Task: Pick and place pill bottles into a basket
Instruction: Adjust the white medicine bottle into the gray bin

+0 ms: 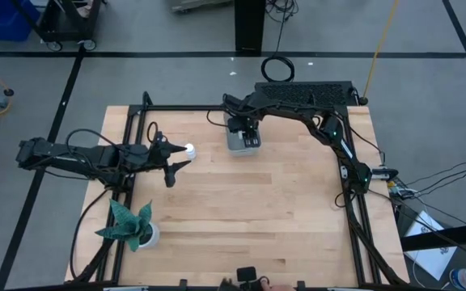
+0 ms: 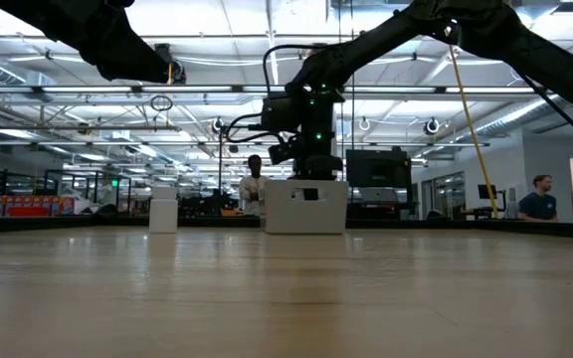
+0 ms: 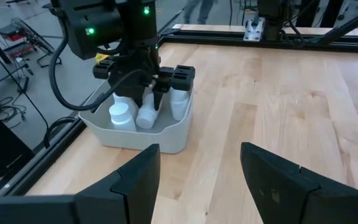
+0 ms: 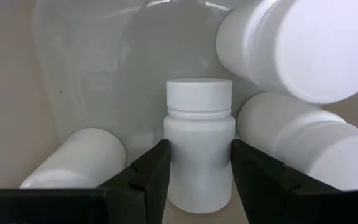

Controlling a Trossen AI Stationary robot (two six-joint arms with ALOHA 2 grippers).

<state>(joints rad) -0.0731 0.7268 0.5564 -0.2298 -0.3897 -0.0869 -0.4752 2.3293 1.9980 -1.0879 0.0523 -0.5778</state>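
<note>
My right gripper [image 1: 249,133] reaches down into the pale grey-blue basket [image 1: 235,147] at the far middle of the table and is shut on a tilted white pill bottle [image 4: 199,143]. Three more bottles lie around it in the basket, one on one side [image 4: 79,158] and two on the other [image 4: 291,43]. A last bottle [image 1: 189,149] stands on its base on the table left of the basket, and it also shows in the low view [image 2: 163,214]. My left gripper [image 1: 188,156] is open above that bottle and touches nothing. In the left wrist view [image 3: 201,152] its fingers frame bare table top. My right gripper pinches the tilted bottle by its body [image 4: 179,162], below the cap, one finger on each side. The fingers come from above, pointing down into the basket. The bottle lies tilted among the other bottles. Its base shows between the fingers.
A green plant in a white pot [image 1: 132,228] stands at the near left corner. A black ridged box [image 1: 306,93] sits at the far edge behind the right arm. A black frame runs round the table. People [image 2: 254,184] show in the room beyond.
</note>
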